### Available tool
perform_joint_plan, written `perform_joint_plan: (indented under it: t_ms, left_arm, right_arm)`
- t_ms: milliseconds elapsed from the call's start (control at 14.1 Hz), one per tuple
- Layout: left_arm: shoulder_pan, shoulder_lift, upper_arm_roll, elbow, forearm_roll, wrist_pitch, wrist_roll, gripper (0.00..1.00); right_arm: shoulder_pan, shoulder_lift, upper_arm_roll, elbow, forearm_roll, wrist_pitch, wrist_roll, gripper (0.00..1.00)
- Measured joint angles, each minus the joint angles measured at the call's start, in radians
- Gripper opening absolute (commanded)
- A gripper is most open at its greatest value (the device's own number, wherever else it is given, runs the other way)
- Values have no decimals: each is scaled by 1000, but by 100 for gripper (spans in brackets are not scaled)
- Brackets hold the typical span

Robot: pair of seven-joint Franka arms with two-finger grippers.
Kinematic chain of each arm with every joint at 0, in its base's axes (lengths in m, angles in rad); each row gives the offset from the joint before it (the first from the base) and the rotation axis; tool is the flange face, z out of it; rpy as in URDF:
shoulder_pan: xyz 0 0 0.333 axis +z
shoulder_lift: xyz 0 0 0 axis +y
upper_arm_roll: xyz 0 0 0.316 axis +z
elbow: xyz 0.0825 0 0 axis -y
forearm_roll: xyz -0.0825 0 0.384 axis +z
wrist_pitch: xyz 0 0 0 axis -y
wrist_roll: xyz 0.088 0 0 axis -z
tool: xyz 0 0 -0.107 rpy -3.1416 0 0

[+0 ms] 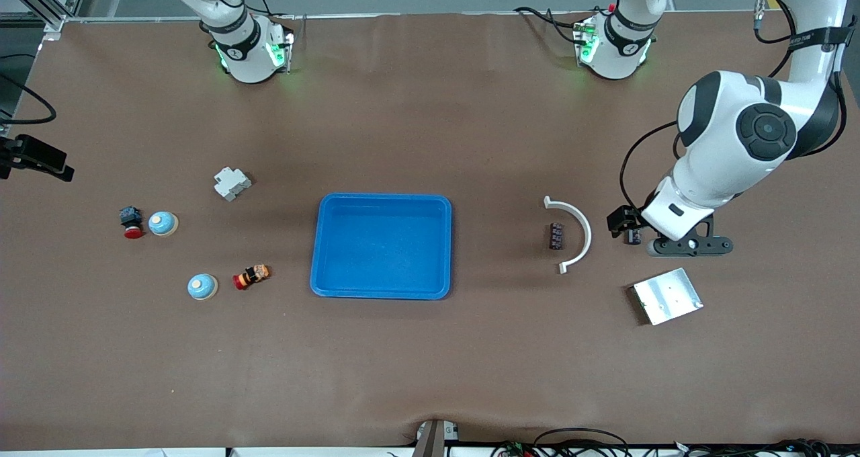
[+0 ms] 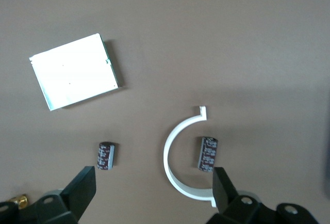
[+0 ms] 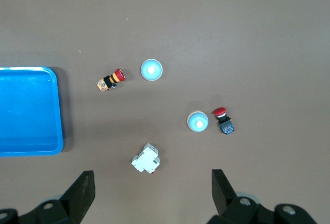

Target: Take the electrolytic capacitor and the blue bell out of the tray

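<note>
We are seeing the tray [image 1: 381,245] empty, capacitors [image 1: 555,235] and bells [image 1: 162,224] lying on the desk [image 1: 430,349]; both grippers' jaws are standing spread, holding nothing.

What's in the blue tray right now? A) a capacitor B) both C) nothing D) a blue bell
C: the tray holds nothing; both bells sit toward the right arm's end, and both capacitors lie toward the left arm's end.
</note>
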Motion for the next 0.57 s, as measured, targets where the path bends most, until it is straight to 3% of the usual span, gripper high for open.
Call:
perform_joint_plan:
  t_ms: [566]
  left_arm:
    - [0, -22, -18, 62, -18, -59, 1, 100]
  right_arm:
    - [0, 0, 0, 0, 0, 0, 0, 100]
